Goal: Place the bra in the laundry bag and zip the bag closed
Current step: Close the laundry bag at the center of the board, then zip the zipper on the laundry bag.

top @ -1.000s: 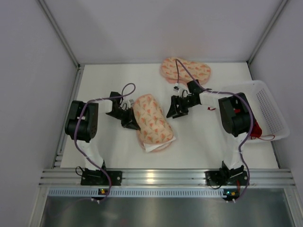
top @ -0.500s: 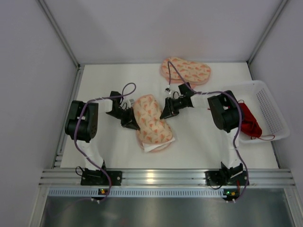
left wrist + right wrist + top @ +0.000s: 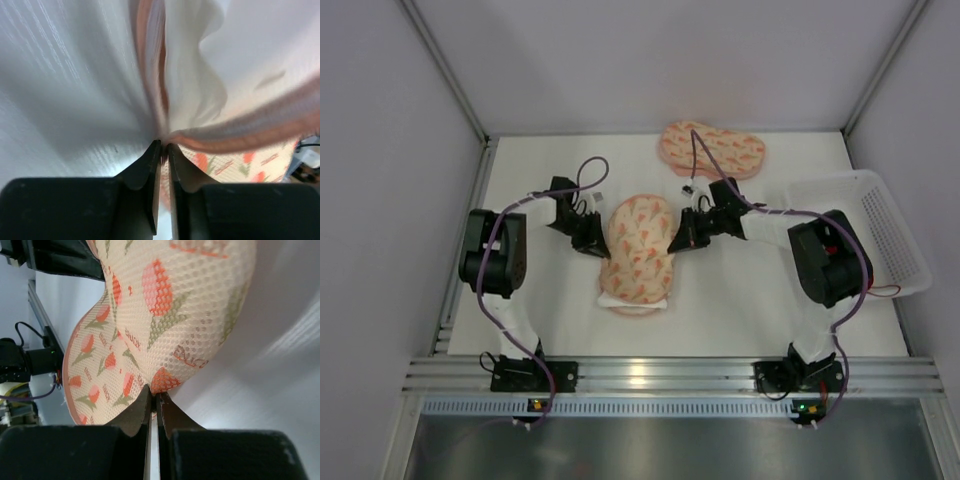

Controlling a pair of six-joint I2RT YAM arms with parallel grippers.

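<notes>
Right, your left hand (image 3: pixel 162 146) and right hand (image 3: pixel 151 392) are each clamped on 1 rim of the laundry bag (image 3: pixel 638 255) mid-tabletop (image 3: pixel 540 160). The bra (image 3: pixel 833 236) sits in the white basket (image 3: pixel 905 245), mostly behind your right arm (image 3: pixel 830 270).

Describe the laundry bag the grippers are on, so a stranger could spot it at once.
On the white table, look at the middle. The laundry bag is the peach, orange-printed pouch pinched by the left gripper on one side and the right gripper on the other; its twin lies untouched at the far edge.
</notes>
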